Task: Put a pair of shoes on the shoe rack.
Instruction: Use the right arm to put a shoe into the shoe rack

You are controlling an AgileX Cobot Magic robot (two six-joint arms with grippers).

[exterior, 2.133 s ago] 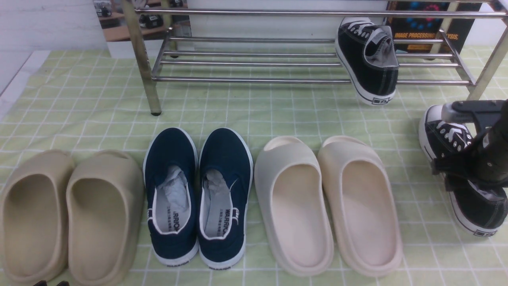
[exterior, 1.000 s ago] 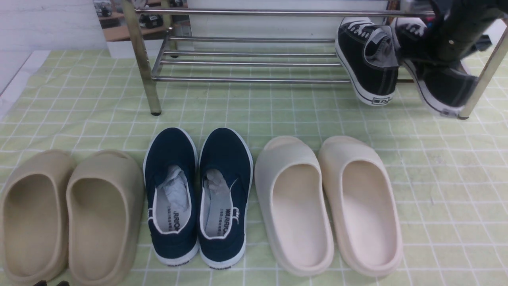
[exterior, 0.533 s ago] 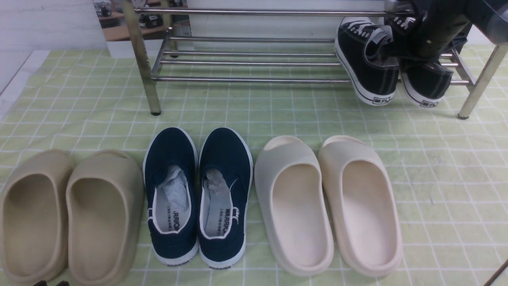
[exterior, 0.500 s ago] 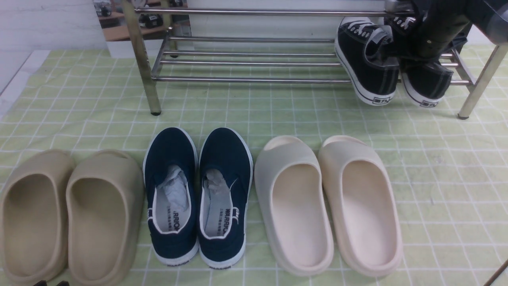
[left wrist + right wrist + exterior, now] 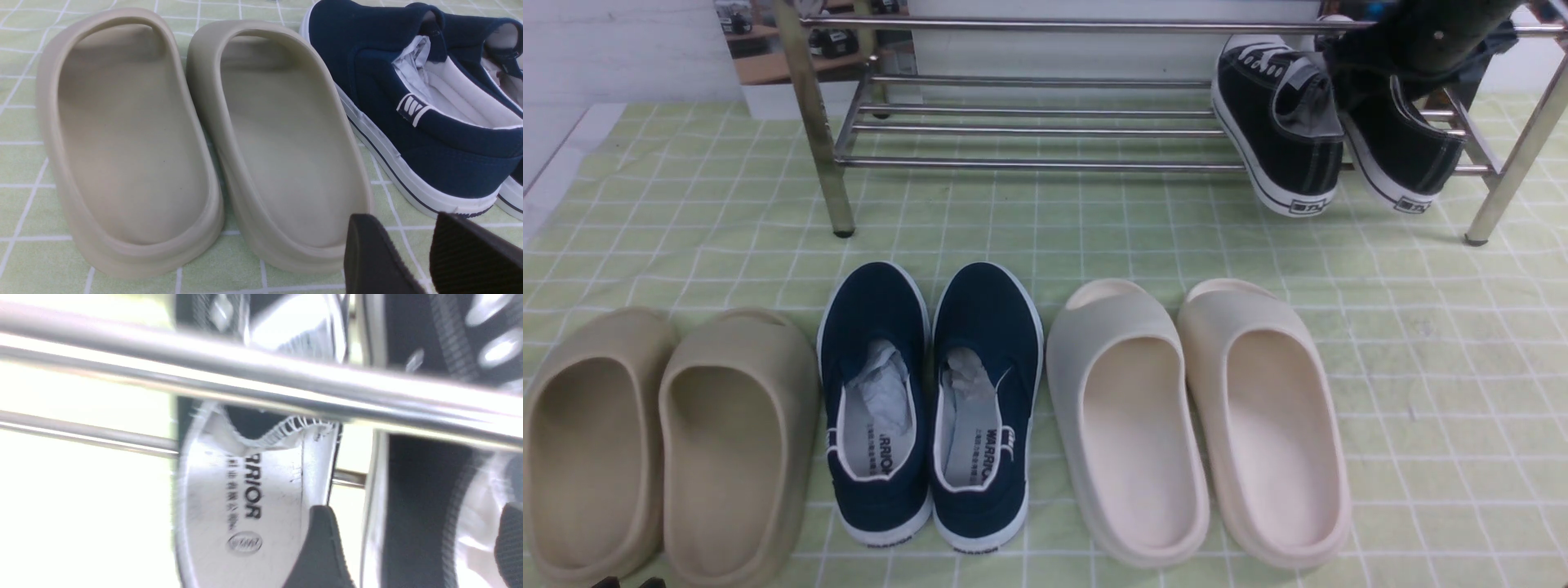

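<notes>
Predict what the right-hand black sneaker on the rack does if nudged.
The right sneaker likely slides or tips forward: its heel hangs past the front bar of the shoe rack, tilted down. Smooth round bars probably give little grip. A sideways push may shift the left sneaker close beside it.

Both black canvas lace-up sneakers sit side by side on the right end of the shiny steel-bar shoe rack at the back, and in front, left to right: beige foam slides, navy canvas slip-ons, cream foam slides.
</notes>
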